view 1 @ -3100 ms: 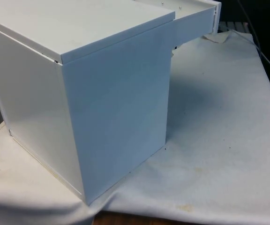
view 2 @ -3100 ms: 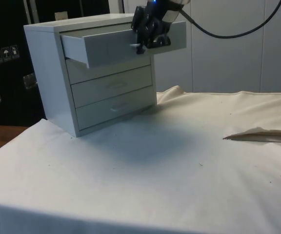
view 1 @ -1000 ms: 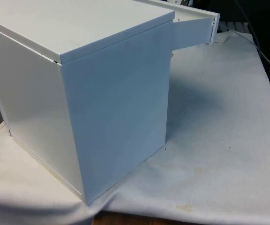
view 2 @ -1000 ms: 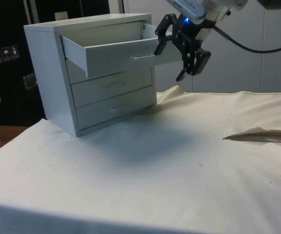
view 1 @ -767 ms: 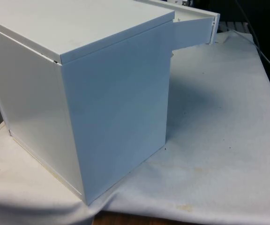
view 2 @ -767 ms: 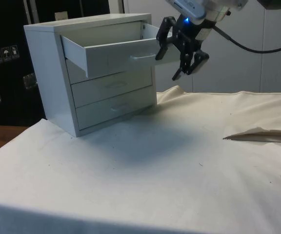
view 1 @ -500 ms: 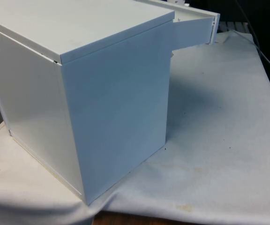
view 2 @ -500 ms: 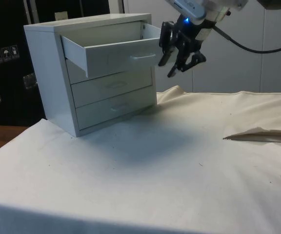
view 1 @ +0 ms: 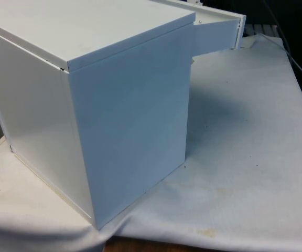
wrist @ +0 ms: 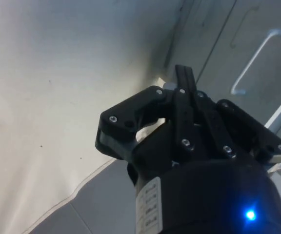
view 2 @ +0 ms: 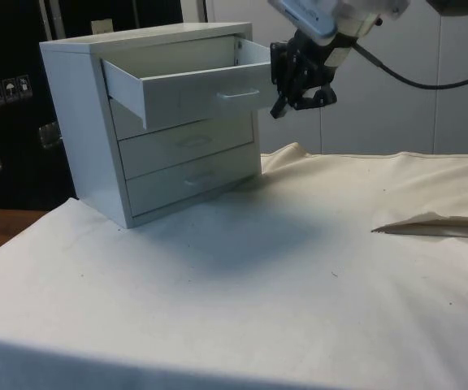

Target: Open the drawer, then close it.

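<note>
A white chest of four drawers (view 2: 80, 122) stands on the cloth, its back and side facing the front view (view 1: 88, 105). Its top drawer (view 2: 193, 89) is pulled out, and the drawer's side juts past the chest in the front view (view 1: 216, 34). My gripper (view 2: 279, 106) hangs just beyond the drawer front's outer end, beside the handle (view 2: 238, 94) and not holding it. The fingers are shut together on nothing (wrist: 183, 75). A drawer handle (wrist: 255, 61) shows ahead of the fingertips in the wrist view.
A flat raised fold of cloth or paper (view 2: 433, 226) lies at the side view's right. The arm's black cable (view 2: 413, 57) hangs above the table. White cloth (view 2: 258, 276) spreads wide in front of the chest.
The gripper let go of the handle, moved off past the drawer front, then came back towards it while its fingers went from open to shut. The drawer front has sagged a little.
</note>
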### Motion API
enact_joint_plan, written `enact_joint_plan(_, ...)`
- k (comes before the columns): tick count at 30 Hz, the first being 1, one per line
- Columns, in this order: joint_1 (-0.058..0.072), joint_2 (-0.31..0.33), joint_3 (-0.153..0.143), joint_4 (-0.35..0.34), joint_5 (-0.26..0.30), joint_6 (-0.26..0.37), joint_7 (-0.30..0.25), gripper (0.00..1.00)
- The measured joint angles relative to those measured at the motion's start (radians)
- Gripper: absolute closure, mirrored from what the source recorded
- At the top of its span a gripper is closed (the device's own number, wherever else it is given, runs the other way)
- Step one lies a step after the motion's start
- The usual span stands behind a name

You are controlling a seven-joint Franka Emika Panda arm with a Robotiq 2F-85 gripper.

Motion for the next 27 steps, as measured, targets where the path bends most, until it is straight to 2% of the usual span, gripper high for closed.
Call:
enact_joint_plan(8, -0.015, -0.025, -0.038, 0.0, -0.057, -0.034, -0.038, 1.0)
enact_joint_plan(17, -0.023, -0.056, -0.051, 0.0, -0.066, -0.085, -0.087, 1.0)
enact_joint_plan(27, -0.031, -0.092, -0.075, 0.004, -0.109, -0.141, -0.126, 1.0)
